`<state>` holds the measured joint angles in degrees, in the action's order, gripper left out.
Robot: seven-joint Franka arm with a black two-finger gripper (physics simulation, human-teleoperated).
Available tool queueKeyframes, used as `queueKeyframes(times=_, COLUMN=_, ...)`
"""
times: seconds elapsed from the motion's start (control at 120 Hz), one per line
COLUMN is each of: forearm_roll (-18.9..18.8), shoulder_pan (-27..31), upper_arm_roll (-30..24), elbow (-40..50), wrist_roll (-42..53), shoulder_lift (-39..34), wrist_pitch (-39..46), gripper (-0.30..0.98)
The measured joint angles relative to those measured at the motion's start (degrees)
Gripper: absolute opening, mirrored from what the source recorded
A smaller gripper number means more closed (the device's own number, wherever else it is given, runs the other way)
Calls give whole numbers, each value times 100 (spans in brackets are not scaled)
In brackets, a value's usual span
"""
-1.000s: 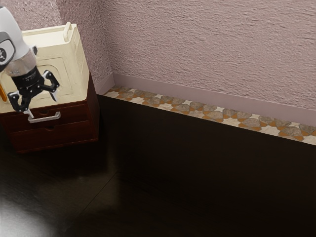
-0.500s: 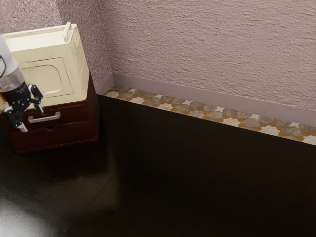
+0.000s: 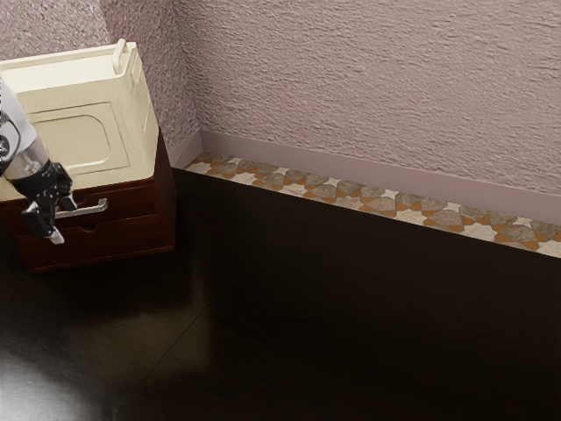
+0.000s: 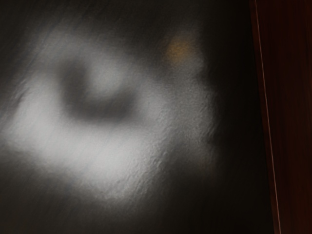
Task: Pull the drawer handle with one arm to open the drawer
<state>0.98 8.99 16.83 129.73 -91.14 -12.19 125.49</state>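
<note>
The handle [image 3: 85,210] is on the front of the cabinet's [image 3: 165,197] upper drawer [image 3: 131,201], which looks closed. My pincer [image 3: 62,220] is spread at the handle's end. The wrist view gives me the cabinet's straight edge beside glossy dark surface [image 4: 97,165]; the exterior view adds a cream box [image 3: 131,114] atop the cabinet.

I can read no text, label, brand, number or sign in either of my views. At the exterior view's left edge, the white, rounded robot arm [image 3: 19,130] bears a small, round, dark grey emblem [image 3: 3,146], partly cut off there, and its mark is too small for me to make out.
</note>
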Motion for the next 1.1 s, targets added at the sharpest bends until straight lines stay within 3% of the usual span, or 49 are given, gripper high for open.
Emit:
queueKeyframes(times=0.575, forearm_roll=-12, shoulder_pan=18, upper_arm_roll=85, elbow=6, wrist_roll=-630, shoulder_lift=780, wrist_pitch=1620, gripper=67)
queueKeyframes(times=1.1, forearm_roll=7, shoulder_pan=77, upper_arm_roll=206, elbow=-27, wrist_roll=-727, shoulder_lift=1095, wrist_pitch=2270, gripper=56)
